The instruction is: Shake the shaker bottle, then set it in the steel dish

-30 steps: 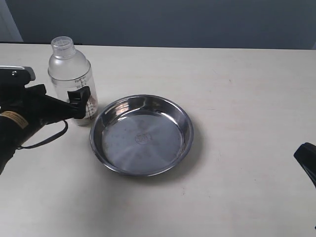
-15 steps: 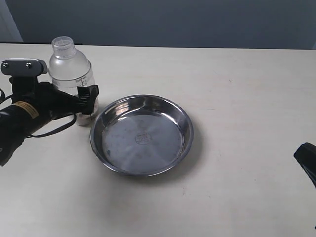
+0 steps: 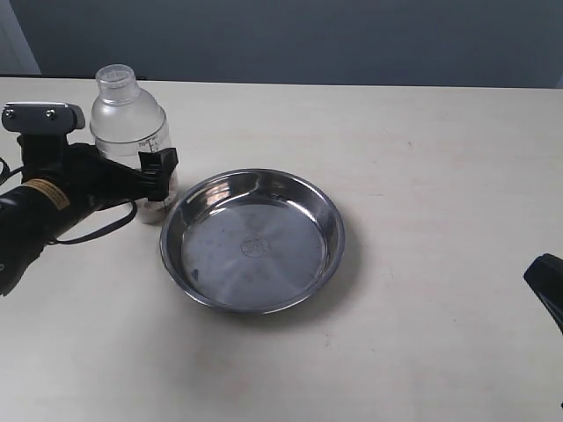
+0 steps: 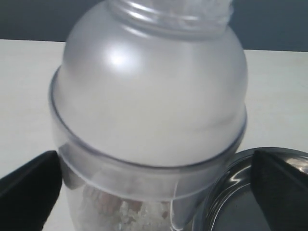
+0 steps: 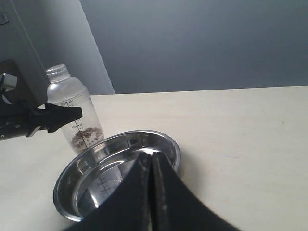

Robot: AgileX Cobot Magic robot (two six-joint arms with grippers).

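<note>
The frosted shaker bottle [image 3: 127,119] stands upright on the table, just left of the steel dish [image 3: 332,220], with brown pellets at its bottom. My left gripper [image 3: 148,178] is open and straddles the bottle's lower body. In the left wrist view the bottle [image 4: 149,96] fills the space between the two black fingers [image 4: 29,192], with a small gap on the dish [image 4: 236,202] side. My right gripper [image 5: 151,161] is shut and empty; it shows at the right edge of the exterior view [image 3: 545,283]. From there I see the bottle [image 5: 72,103] beyond the dish [image 5: 72,185].
A pale tabletop [image 3: 422,141] spreads around the dish, with a dark wall behind it. The left arm's black body and cable [image 3: 53,202] lie left of the bottle.
The left gripper moved right from beside the bottle until its fingers straddled it. Over the last half second it hardly moved. The bottle still stands on the table; the right arm is still.
</note>
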